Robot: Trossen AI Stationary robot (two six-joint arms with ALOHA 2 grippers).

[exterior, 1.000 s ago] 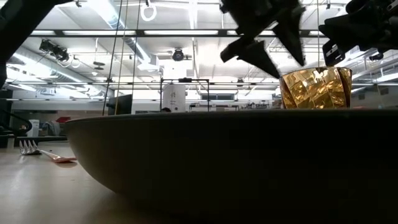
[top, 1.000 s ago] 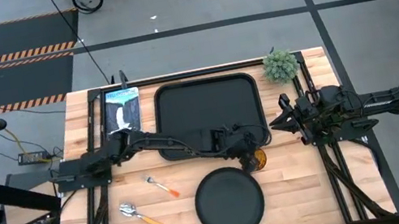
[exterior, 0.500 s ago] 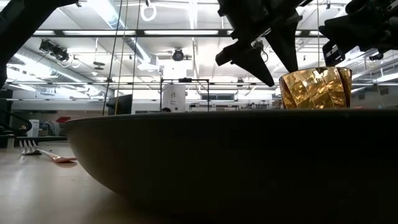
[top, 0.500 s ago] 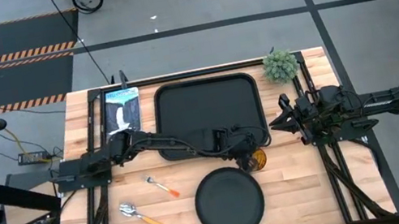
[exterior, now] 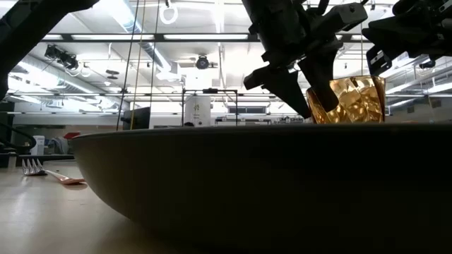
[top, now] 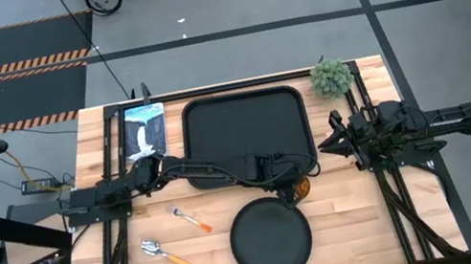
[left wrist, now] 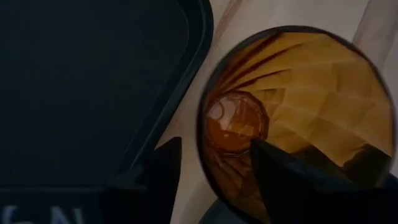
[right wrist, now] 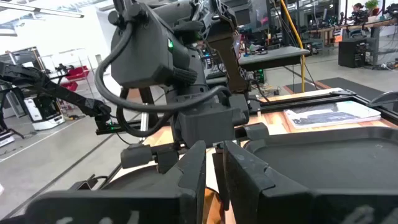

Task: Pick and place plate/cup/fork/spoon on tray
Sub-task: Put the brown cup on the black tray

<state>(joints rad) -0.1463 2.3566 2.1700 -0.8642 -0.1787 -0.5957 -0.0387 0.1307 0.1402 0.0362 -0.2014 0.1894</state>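
Note:
The amber cup point(top: 301, 188) stands on the table between the black tray point(top: 246, 135) and the round black plate point(top: 271, 239). My left gripper point(top: 289, 186) is open over the cup's rim, with one finger inside the cup point(left wrist: 298, 99) and one outside. In the low view the cup point(exterior: 349, 99) stands tilted. The fork point(top: 191, 219) and the spoon point(top: 168, 255) lie on the table at the near left. My right gripper point(top: 332, 141) waits slightly open at the table's right. My left gripper straddles the cup's wall on the side toward the tray point(left wrist: 205, 155), one finger point(left wrist: 292, 180) inside the hollow and one point(left wrist: 155, 180) outside. The fingers come from above, slanting down. The cup is tipped, its base hidden behind the plate; which finger touches it I cannot tell.
A small green plant point(top: 331, 77) stands at the far right corner and a blue-white picture card point(top: 144, 129) lies left of the tray. The plate's rim point(exterior: 247, 176) fills the low view's foreground. The left arm stretches across the tray's near edge.
My left gripper has gone down over the cup, so that one finger now reaches into it. The cup, upright before, has tipped and shifted a little toward the table's left.

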